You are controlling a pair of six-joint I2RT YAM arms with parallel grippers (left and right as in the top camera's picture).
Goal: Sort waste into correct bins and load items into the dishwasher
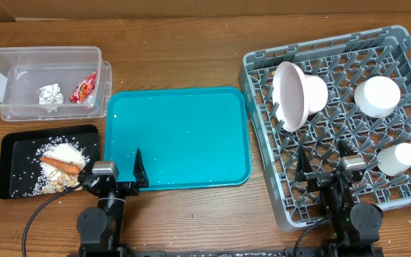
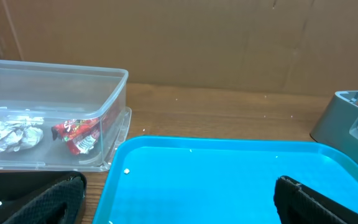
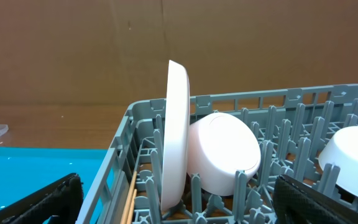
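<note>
Red snack wrapper (image 1: 85, 87) sits in the clear plastic tub (image 1: 48, 49), white plate (image 1: 289, 96) in the grey rack (image 3: 114, 171); we judge all done; left gripper (image 2: 179, 204), right gripper (image 3: 179, 202) gape empty.

the overhead camera hangs above the wooden table (image 1: 191, 64) and looks straight down. it is far enough back to take in everything from the clear tub (image 1: 23, 89) on the left to the grey dish rack (image 1: 257, 114) on the right. the left wrist camera sits low, close over the teal tray (image 2: 229, 174). it faces level across the tray toward a cardboard wall (image 2: 197, 43), with the tub close on its left and a corner of the rack at far right. the right wrist camera sits just as low at the rack's near side, facing the same wall, with the upright white plate (image 3: 178, 130) close ahead. all three views share the tray and rack.
</note>
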